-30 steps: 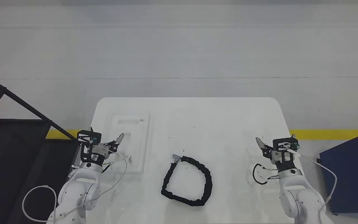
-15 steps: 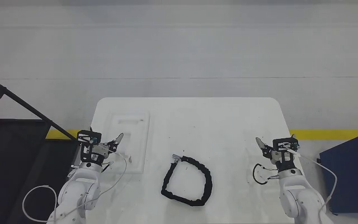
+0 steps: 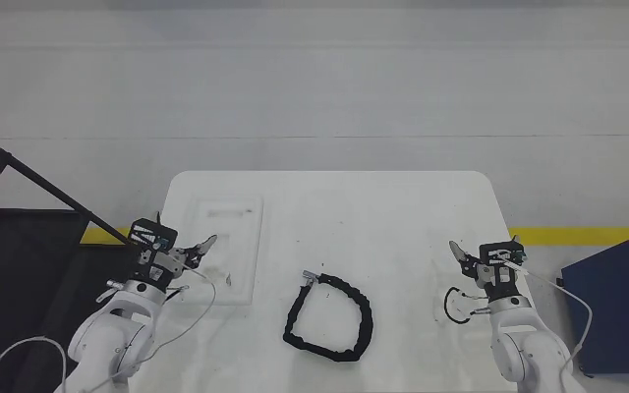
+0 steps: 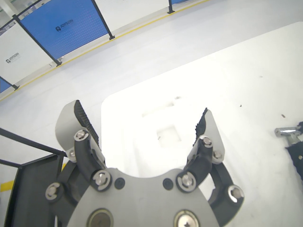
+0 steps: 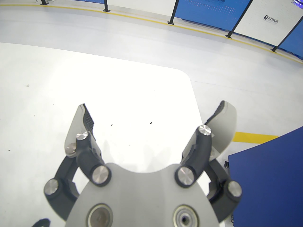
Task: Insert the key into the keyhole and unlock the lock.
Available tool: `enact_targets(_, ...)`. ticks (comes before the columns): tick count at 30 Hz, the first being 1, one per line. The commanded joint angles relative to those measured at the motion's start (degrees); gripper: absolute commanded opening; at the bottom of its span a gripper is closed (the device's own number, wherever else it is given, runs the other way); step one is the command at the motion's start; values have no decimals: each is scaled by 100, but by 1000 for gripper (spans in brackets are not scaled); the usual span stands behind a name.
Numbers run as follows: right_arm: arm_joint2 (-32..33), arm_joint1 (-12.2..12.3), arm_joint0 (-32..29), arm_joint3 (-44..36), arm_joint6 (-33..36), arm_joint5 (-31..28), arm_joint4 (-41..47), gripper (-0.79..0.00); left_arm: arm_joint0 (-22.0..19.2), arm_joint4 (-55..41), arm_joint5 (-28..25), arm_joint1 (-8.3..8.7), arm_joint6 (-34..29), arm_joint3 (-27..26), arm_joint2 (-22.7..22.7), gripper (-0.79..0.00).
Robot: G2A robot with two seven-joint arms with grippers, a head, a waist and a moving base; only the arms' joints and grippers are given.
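Tabletop point(image 3: 413, 216) bears lock point(image 3: 364, 309) centrally; left pincer point(image 4: 141, 106), right pincer point(image 5: 152, 105) at edges.

White arms point(image 3: 116, 339) bear grey, screw-studded pincers point(image 4: 141, 106) with black pads point(image 4: 85, 121).

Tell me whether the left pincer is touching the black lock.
Apart. In the top view the left pincer sits by the white tray at the left of the table, with bare tabletop between it and the lock.

Bright, even light; the white table point(image 3: 413, 226) glares.
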Motion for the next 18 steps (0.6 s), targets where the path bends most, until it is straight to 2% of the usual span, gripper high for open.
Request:
enact_targets(1, 0, 0, 0, 0, 0, 0, 0, 0, -11, 95, -274, 24, -180, -177, -89, 0)
enact_targets(4, 0, 0, 0, 0, 0, 0, 0, 0, -78, 634, -235, 48, -463, -450, -180, 0)
enact_targets(6, 0, 0, 0, 0, 0, 0, 0, 0, -125, 646, -261, 46, -620, -582, -107, 0)
enact_targets(8, 0, 0, 0, 0, 0, 0, 0, 0, -181, 199, -513, 43, -963, -676, -49, 0)
enact_targets(10, 0, 0, 0, 0, 0, 0, 0, 0, -290, -848, -935, 49, -1619, -755, -94, 0)
enact_targets(12, 0, 0, 0, 0, 0, 0, 0, 0, -458, -1067, -1137, 76, -2118, -866, -178, 0)
enact_targets(18, 0, 0, 0, 0, 0, 0, 0, 0, -725, -2117, -1392, 115, -3252, -855, -10, 0)
